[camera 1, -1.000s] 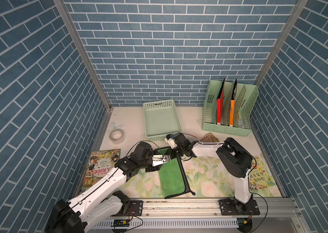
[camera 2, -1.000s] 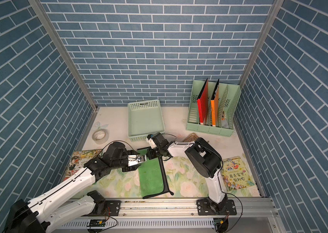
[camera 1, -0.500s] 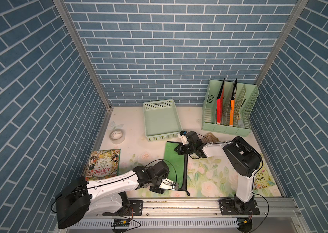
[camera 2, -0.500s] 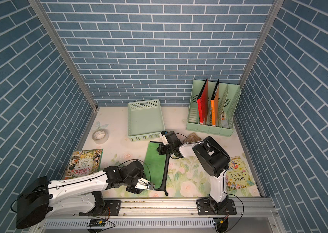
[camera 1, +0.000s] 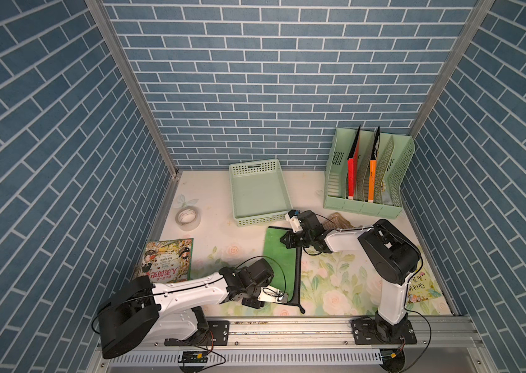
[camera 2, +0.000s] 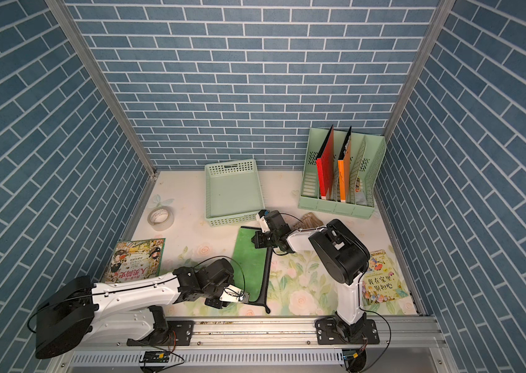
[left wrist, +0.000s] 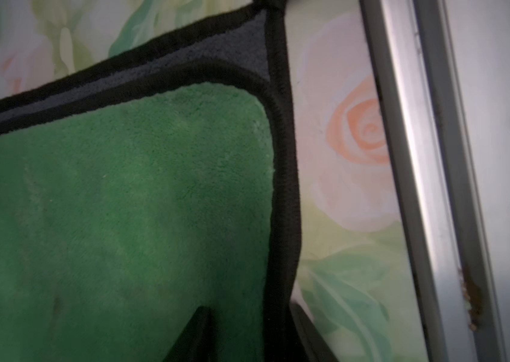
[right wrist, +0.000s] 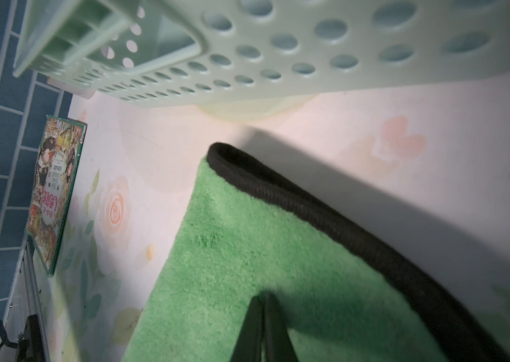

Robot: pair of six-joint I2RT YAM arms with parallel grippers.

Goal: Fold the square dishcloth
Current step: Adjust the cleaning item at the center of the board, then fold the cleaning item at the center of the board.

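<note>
The dishcloth (camera 1: 280, 258) lies flat on the flowered mat (camera 1: 336, 284), stretched between the two grippers. It is folded over, green side up, and in both top views a black-hemmed strip of the lower layer pokes out along the side away from the left arm.

The left gripper (camera 1: 282, 295) sits low at the cloth's corner nearest the rail (left wrist: 419, 156). In the left wrist view its jaws stand parted: one finger (left wrist: 197, 329) rests over the green pile and the other lies beyond the black hem, over the mat. So the hem runs between them, and they are not clamped on it. Just ahead of those fingers the grey underside of the lower layer shows past the green corner.

The right gripper (camera 1: 283, 242) is down at the opposite end of the cloth. Its fingers are clenched together, tips on the green pile just inside the hem (whether any pile is caught between them I cannot tell).

Ahead of the right gripper's fingertips, clear of the cloth, stands the pale green basket (camera 1: 261, 220). Beyond that, near the wall, is a roll of tape (camera 1: 187, 218).

A picture book (camera 1: 167, 260) lies on the mat back along the left arm, well apart from the cloth. A file rack (camera 1: 361, 206) stands behind the right arm, and a second book (camera 1: 420, 287) lies beside that arm's base.
</note>
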